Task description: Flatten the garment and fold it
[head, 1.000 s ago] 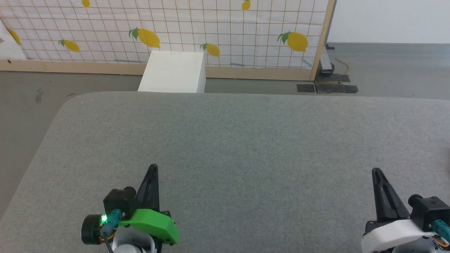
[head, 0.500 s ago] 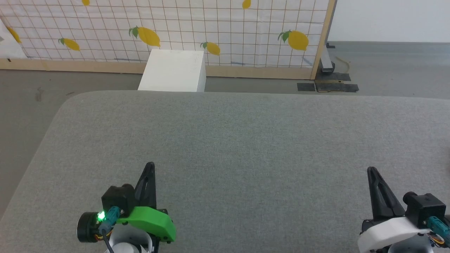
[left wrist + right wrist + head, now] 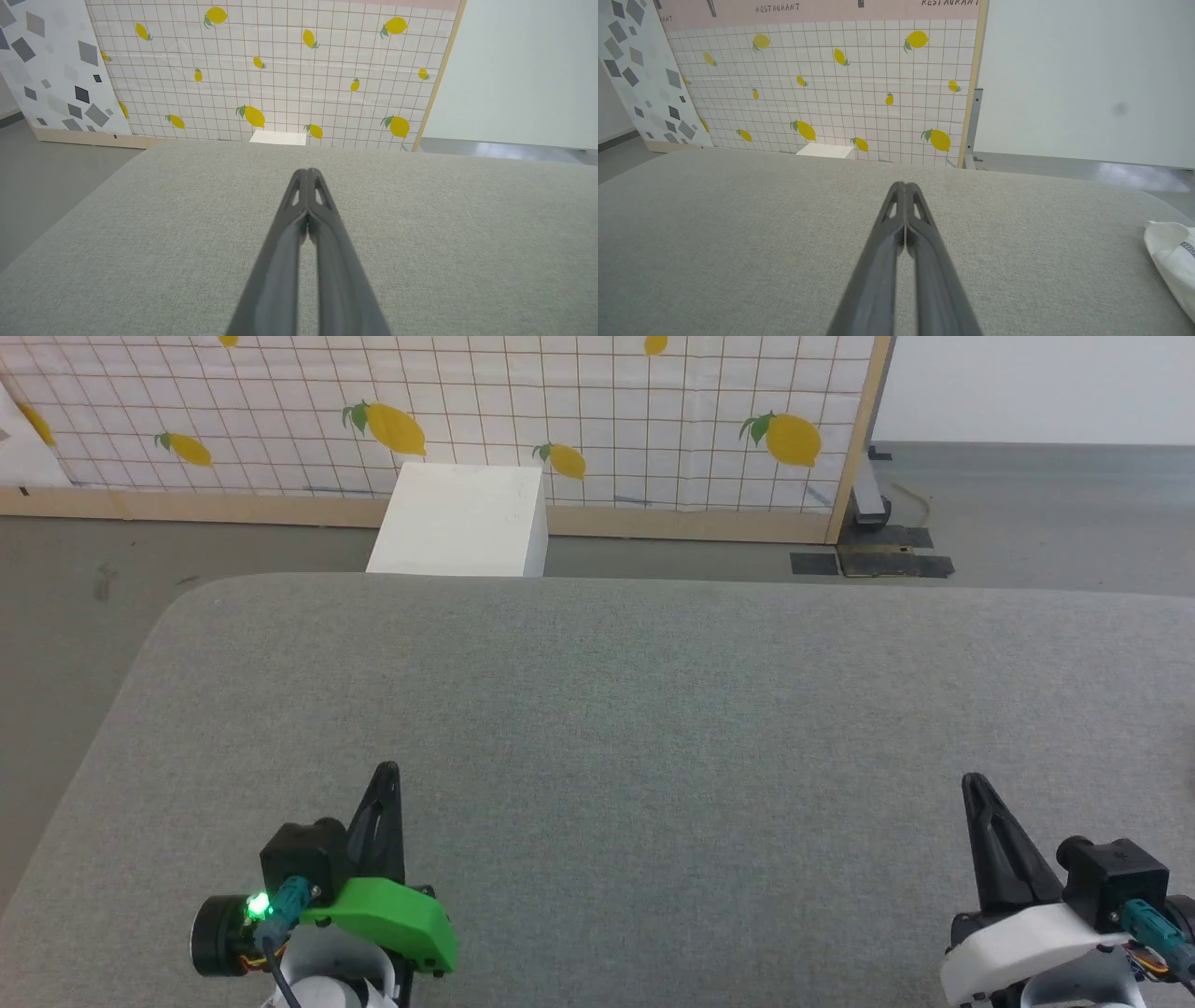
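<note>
A bunched part of the white garment (image 3: 1171,259), with a short grey stitched seam on it, lies on the grey table at the right edge of the right wrist view, to the right of my right gripper. My left gripper (image 3: 386,773) (image 3: 307,172) hovers over the near left of the grey table (image 3: 653,709), its fingers pressed together and holding nothing. At the near right, my right gripper (image 3: 973,782) (image 3: 904,185) is likewise shut and empty, fingers pointing away from me.
A rigid white box (image 3: 462,523) stands on the floor beyond the table's far edge. Behind it runs a lemon-print grid partition (image 3: 560,411) with a wooden frame post (image 3: 854,457). The table's left corner is rounded, with grey floor (image 3: 65,616) beside it.
The whole head picture has shifted slightly, so the camera moved. Both grippers sit a little further left and higher in view than a second ago; both stay shut.
</note>
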Controlling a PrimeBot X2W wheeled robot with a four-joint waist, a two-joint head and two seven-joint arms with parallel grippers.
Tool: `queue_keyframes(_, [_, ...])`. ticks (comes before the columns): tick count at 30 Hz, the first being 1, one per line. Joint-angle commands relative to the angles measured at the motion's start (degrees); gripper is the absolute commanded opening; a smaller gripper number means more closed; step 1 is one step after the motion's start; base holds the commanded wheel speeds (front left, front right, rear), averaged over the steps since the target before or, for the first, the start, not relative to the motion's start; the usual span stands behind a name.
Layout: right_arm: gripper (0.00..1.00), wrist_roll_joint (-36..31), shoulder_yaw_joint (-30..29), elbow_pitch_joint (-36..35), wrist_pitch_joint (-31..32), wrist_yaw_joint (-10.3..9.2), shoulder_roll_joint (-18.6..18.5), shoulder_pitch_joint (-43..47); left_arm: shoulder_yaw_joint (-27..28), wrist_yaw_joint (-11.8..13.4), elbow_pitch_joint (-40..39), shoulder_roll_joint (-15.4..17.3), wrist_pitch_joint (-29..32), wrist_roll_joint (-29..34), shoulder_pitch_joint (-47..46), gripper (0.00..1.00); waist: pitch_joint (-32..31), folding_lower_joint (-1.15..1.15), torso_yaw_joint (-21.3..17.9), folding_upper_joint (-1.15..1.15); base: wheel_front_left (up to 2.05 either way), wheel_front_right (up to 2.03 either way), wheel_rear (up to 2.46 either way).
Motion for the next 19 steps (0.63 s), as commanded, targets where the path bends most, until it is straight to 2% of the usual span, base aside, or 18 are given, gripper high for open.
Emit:
queue_keyframes(1, [0.00, -0.63, 0.26, -0.02, 0.25, -0.05, 0.08, -1.20, 0.28, -0.25, -0.45, -0.10, 0.28, 1.19, 1.06, 0.00, 0.02, 0.00, 0.01, 0.00, 0.00, 0.00, 0.00])
queue_keyframes(19, [0.00, -1.48, 1.38, -0.03, 1.63, -0.07, 0.10, -2.23, 1.67, -0.34, -2.17, -0.12, 2.39, 3.21, 1.35, 0.00, 0.37, 0.00, 0.11, 0.00, 0.00, 0.00, 0.00])
